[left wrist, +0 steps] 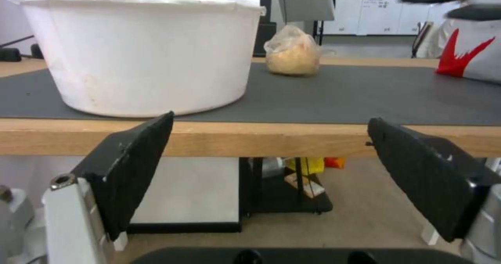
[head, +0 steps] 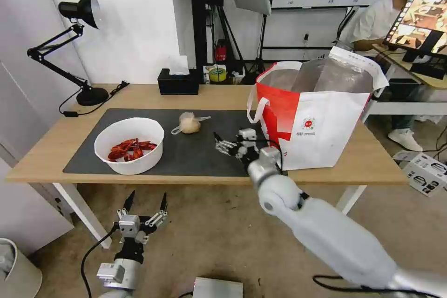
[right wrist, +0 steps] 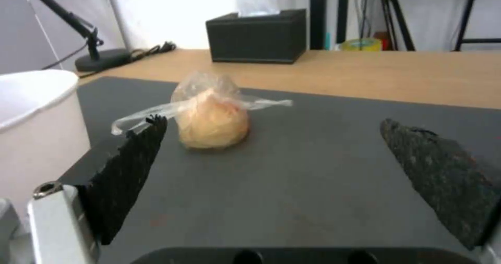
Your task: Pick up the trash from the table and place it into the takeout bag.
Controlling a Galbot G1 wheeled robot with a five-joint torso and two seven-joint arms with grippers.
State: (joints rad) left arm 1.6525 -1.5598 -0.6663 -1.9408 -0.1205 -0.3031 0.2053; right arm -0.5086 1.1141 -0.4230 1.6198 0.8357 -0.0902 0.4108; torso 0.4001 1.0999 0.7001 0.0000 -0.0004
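Note:
On the table [head: 56, 149], a white bowl of red crayfish shells [head: 129, 144] stands at the left of the dark mat [head: 195, 158]. A small knotted clear bag with a beige lump [head: 189, 123] lies mid-mat. The white and red takeout bag [head: 316, 116] stands open at the right. My right gripper [head: 218, 143] hovers open low over the mat, between lump and takeout bag, pointing at the lump [right wrist: 211, 119], with nothing between its fingers [right wrist: 130, 166]. My left gripper [head: 147, 195] is open below the table's front edge, facing the bowl [left wrist: 141, 52].
A black desk lamp [head: 81, 46] stands at the table's back left with its cable trailing. A black tissue box [head: 178, 81] sits along the back edge, and a tape roll [head: 217, 74] is behind the table. A white bin [head: 14, 265] stands on the floor at the left.

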